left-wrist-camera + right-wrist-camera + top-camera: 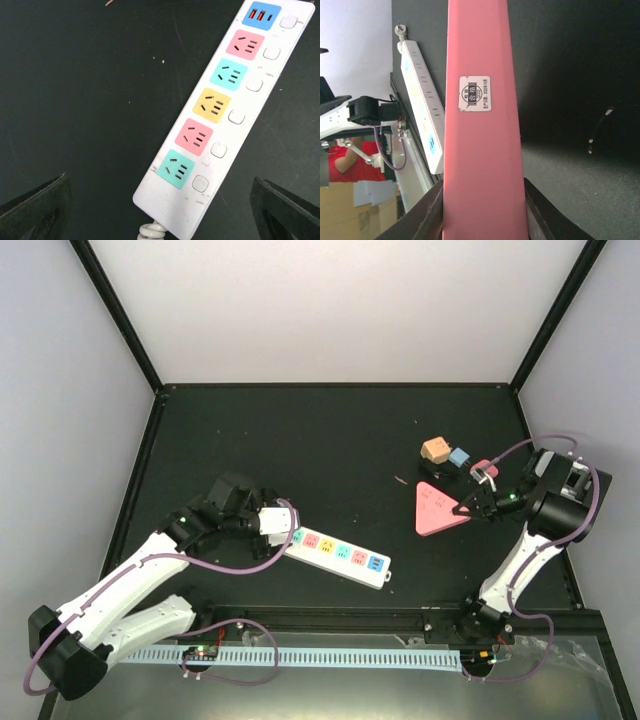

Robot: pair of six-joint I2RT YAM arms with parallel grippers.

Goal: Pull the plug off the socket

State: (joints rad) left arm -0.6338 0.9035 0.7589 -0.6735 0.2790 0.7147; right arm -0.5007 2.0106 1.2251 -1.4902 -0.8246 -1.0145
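Note:
The socket [345, 555] is a long white power strip with coloured outlets, lying at the front middle of the black mat. In the left wrist view [225, 115] all its outlets are bare. My left gripper [280, 525] is open over the strip's cable end, its fingers [35, 205] wide apart on either side and not touching it. My right gripper [478, 505] is shut on one corner of a flat pink triangular plug [437, 510], well to the right of the strip. In the right wrist view the plug [482, 125] fills the space between the fingers [420, 220].
A tan block [435, 450], a small blue block [460, 456] and a small pink piece [482, 468] sit just behind the right gripper. A white slotted cable tray [330, 655] runs along the near edge. Black frame posts stand at the back corners.

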